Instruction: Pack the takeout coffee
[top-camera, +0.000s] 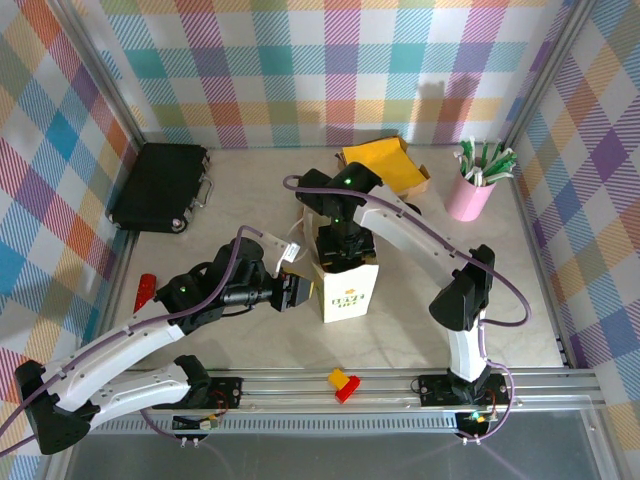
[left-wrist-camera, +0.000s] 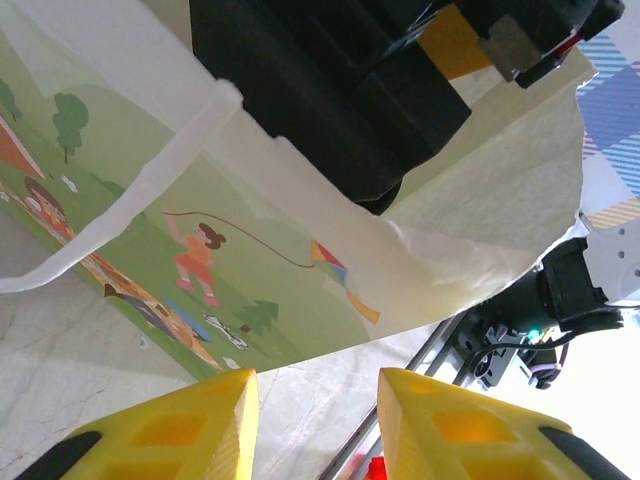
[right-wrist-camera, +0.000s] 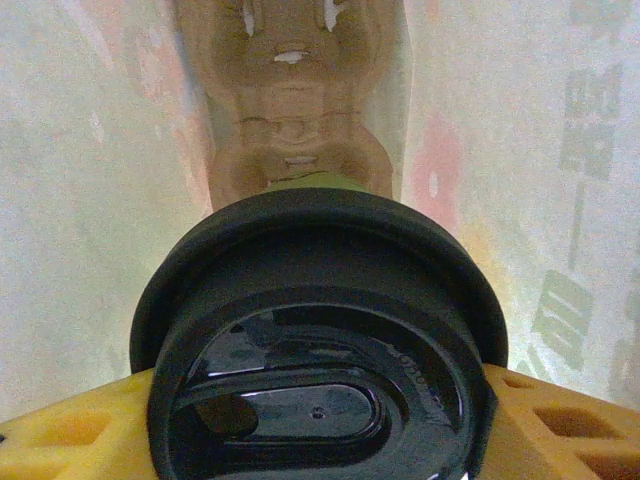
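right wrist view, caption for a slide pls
Right gripper holds the lidded takeout coffee down inside the white paper bag.

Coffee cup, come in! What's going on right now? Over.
Right hand shut on coffee cup, inside white paper bag. Left hand open, beside bag. Nothing in the way, over.

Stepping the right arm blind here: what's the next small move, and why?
Probably ease the right hand lower before opening it. It clamps the lidded takeout coffee, with the bag walls all around, but whether the cup base touches the bag bottom cannot be told. The left hand sits open beside the bag.
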